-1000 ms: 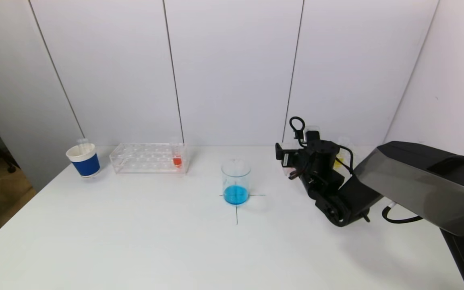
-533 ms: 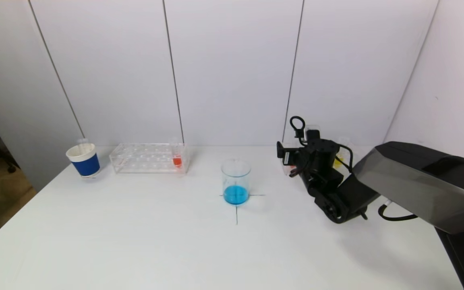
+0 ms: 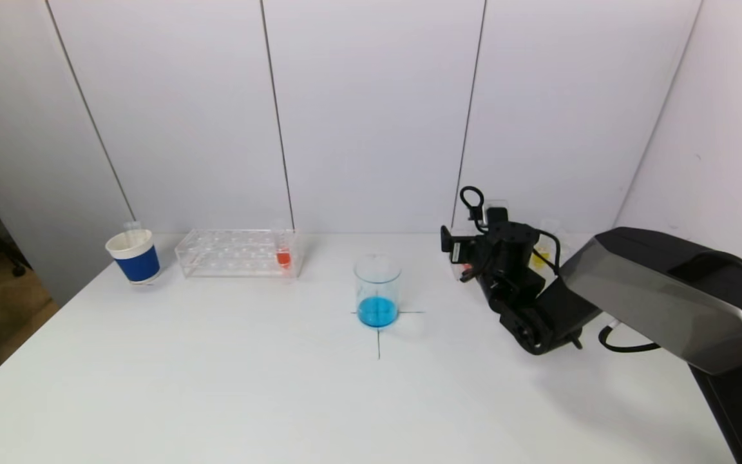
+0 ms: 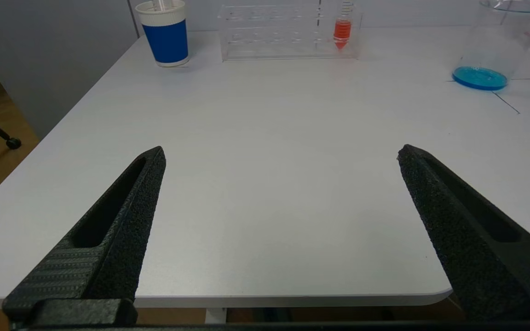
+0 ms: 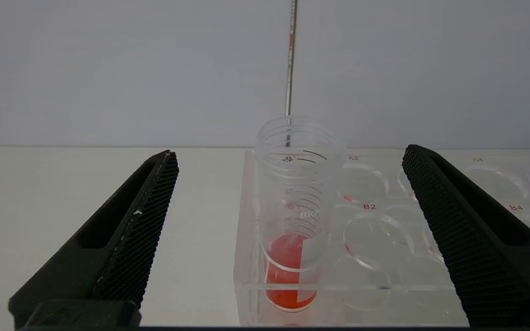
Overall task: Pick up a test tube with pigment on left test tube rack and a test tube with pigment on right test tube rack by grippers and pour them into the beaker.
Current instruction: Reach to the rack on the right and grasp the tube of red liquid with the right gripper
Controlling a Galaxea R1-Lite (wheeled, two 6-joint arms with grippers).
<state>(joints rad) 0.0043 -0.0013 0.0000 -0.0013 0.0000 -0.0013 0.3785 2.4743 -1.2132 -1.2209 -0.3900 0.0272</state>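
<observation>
A glass beaker (image 3: 377, 290) with blue liquid stands on a cross mark at the table's middle. The clear left rack (image 3: 237, 252) holds one tube of red pigment (image 3: 283, 252). The right rack (image 5: 430, 257) is mostly hidden behind my right arm in the head view. My right gripper (image 5: 290, 154) is open, its fingers either side of a red-pigment tube (image 5: 295, 216) standing in the rack's corner hole, without touching it. A yellow tube (image 3: 542, 256) shows behind the arm. My left gripper (image 4: 281, 151) is open and empty, well above the table.
A blue and white paper cup (image 3: 134, 256) stands left of the left rack. The white wall is close behind both racks. The right arm's black body (image 3: 661, 296) covers the table's right side.
My right arm has moved slightly farther toward the right rack. Nothing else has moved.
</observation>
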